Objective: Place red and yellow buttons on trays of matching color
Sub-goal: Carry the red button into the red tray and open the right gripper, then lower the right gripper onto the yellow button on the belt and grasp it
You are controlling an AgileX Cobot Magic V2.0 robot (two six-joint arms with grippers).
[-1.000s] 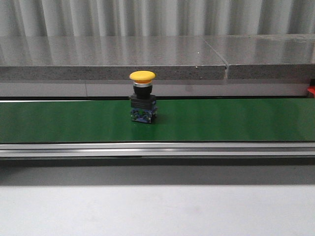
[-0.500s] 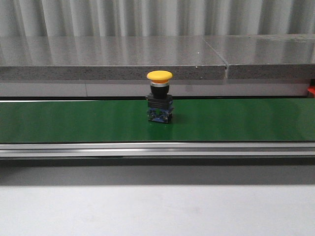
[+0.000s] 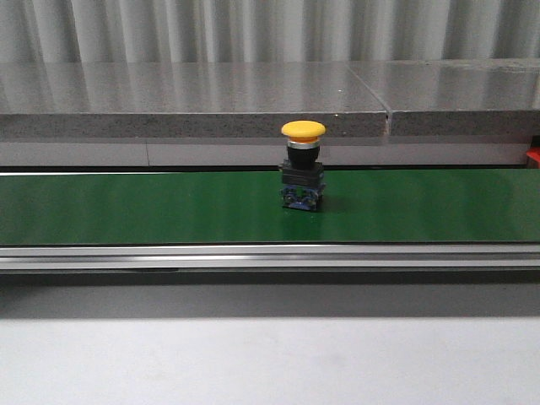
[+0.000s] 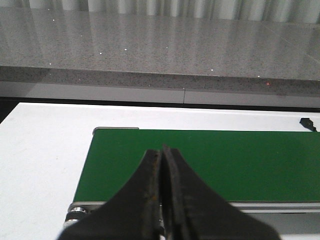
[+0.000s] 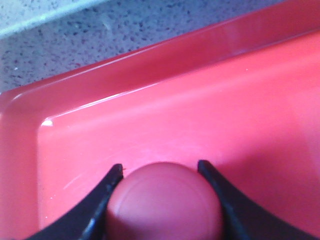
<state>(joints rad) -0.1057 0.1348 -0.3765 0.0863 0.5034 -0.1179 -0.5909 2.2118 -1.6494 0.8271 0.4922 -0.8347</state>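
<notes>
A yellow button [image 3: 302,165] with a black body stands upright on the green conveyor belt [image 3: 126,207], a little right of the middle in the front view. My left gripper [image 4: 162,150] is shut and empty, over the near end of the belt [image 4: 250,160]. My right gripper [image 5: 160,170] is shut on a red button [image 5: 164,202] and holds it low over the red tray [image 5: 200,110]. Neither gripper shows in the front view. No yellow tray is in view.
A grey stone ledge [image 3: 194,101] runs behind the belt. A metal rail [image 3: 270,257] runs along the belt's front edge, with a white table surface [image 3: 270,363] in front of it. A red edge [image 3: 533,157] shows at the far right.
The yellow button has travelled to the right along the belt, from left of the middle to right of it.
</notes>
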